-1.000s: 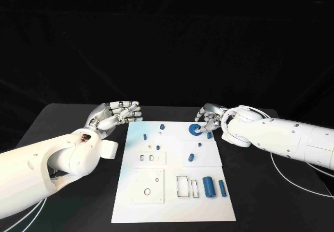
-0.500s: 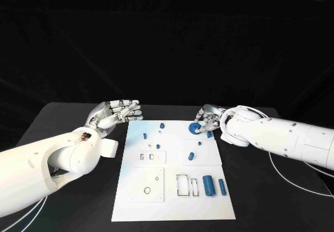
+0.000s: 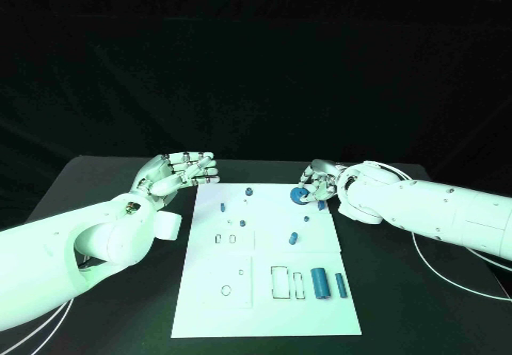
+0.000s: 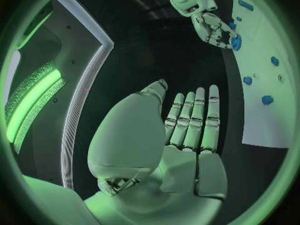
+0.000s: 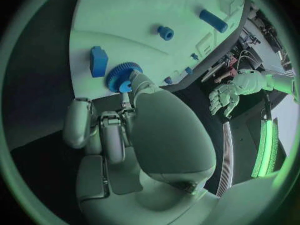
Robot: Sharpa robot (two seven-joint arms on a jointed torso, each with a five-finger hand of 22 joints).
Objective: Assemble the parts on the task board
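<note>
Right hand: my right hand (image 3: 320, 186) sits at the far right edge of the task board (image 3: 267, 296), fingertips curled onto the blue gear (image 3: 299, 194); it looks pinched, not yet lifted clear.
Left hand: my left hand (image 3: 179, 172) hangs over the bench (image 3: 96, 185) just off the board's far left corner, fingers apart, holding nothing.
Board risk: if I drag instead of lifting, the board could slide.
Gear risk: my hold is on the toothed rim (image 5: 119, 76), so the gear could tilt or slip out.
Neighbour risk: the small blue block (image 5: 98, 60) lies just beside the gear; my fingers may knock it.
Smaller parts: the blue cylinders (image 3: 320, 284) lie close together, near the board's close end.
</note>
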